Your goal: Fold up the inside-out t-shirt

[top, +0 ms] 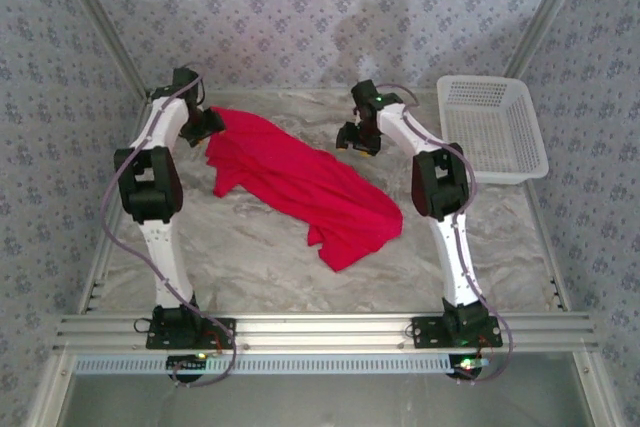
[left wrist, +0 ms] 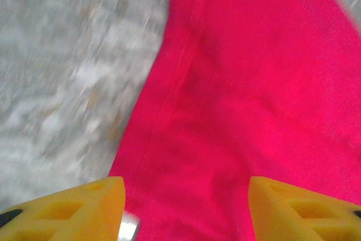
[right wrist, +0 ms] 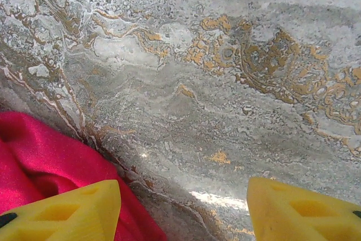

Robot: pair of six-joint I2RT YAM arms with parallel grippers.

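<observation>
Table (top: 250, 257): grey marbled top.

Shirt (top: 300, 182): red, on the table in a rumpled diagonal band. It runs from the far left down to about centre, and its low end is nearer my right arm. It's not flat; folds and overlapped edges show.

Basket (top: 492, 127): white, at the far right corner, well apart from the shirt.

Left gripper (top: 208, 127): at the shirt's far-left end, over the fabric. In the left wrist view the fingers (left wrist: 84, 207) are spread wide with nothing clamped. Below them is red cloth with a stitched seam (left wrist: 169, 100), and blurred bare table to the left.

Right gripper (top: 356, 137): over bare table just past the shirt's far edge, near centre. In the right wrist view it's also spread wide and holding nothing, with marbled top between the fingers. The shirt's edge is in the lower left corner of that view, beside one finger.

Can't tell whether either gripper's tips touch the surface.
</observation>
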